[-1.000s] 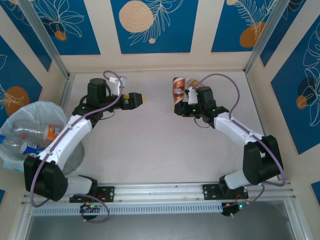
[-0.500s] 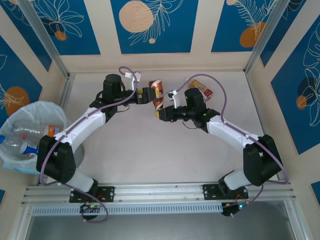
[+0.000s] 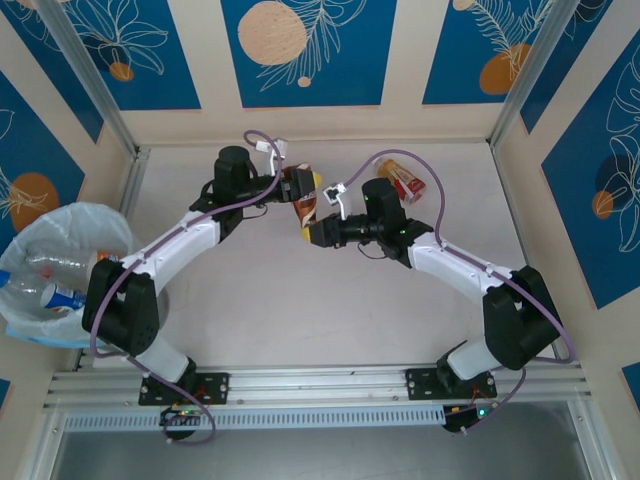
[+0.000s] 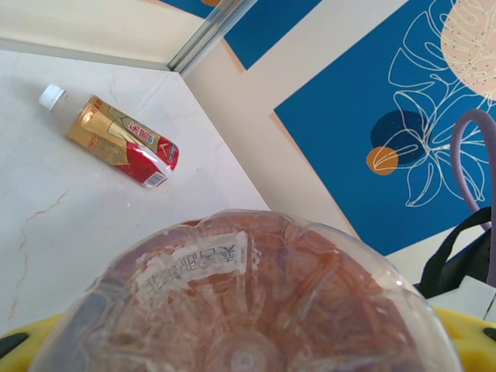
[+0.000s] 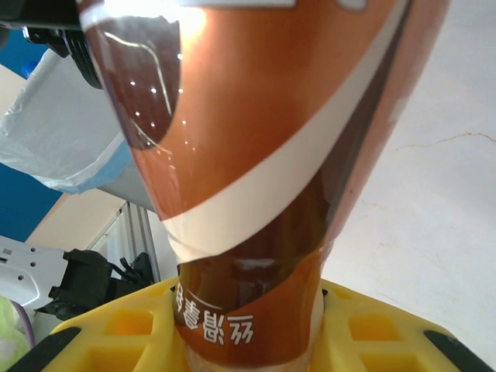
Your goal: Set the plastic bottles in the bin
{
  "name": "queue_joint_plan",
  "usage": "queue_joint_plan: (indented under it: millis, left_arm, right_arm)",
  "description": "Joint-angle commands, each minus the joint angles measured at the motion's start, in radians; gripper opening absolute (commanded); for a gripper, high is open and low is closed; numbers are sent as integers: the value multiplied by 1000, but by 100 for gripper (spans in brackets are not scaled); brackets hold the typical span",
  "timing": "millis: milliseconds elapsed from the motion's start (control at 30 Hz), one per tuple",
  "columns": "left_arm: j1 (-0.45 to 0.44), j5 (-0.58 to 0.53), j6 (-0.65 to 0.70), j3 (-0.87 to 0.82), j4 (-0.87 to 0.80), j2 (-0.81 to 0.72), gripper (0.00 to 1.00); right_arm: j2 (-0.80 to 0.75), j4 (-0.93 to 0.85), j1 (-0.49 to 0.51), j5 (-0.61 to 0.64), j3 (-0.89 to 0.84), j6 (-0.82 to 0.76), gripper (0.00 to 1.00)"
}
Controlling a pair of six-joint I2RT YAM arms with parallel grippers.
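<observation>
- Handover in hand: the right end effector (image 3: 311,231) is clamped on the neck of the brown bottle (image 3: 303,205).
- Its base sits inside the left end effector (image 3: 299,185); whether that one is gripping, I cannot tell.
- Next, I judge: left secures, right releases, then left carries it to the bin (image 3: 70,215), well off to its left.

Looks like a robot lab test cell: boxed in by blue leaf-print wall panels (image 3: 305,60), aluminium frame posts (image 3: 530,70), pale marble-look tabletop (image 3: 300,310), mounting rail (image 3: 320,378) along the near edge.
</observation>
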Motion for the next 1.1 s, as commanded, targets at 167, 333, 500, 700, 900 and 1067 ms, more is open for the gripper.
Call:
queue_joint_plan:
  millis: [167, 333, 500, 700, 900, 1067]
  left_arm:
    - [-6, 2, 25, 53, -59, 6, 48]
    - [-6, -19, 44, 65, -95, 5, 46]
    - [-4, -92, 66, 86, -167, -3, 45]
    - [-4, -216, 98, 75, -238, -46, 45]
    - [-3, -348, 179, 89, -384, -114, 45]
    - [-3, -449, 248, 88, -507, -192, 45]
  right_arm:
    - [-7, 26, -11, 22, -8, 34, 38]
    - [-20, 9, -22, 33, -10, 27, 59]
    - [-64, -38, -37, 96, -22, 4, 100]
    - [-148, -57, -63, 208, -72, 0, 100]
    - [-218, -31, -78, 455, -136, 92, 100]
    - [-212, -90, -107, 663, -147, 260, 100]
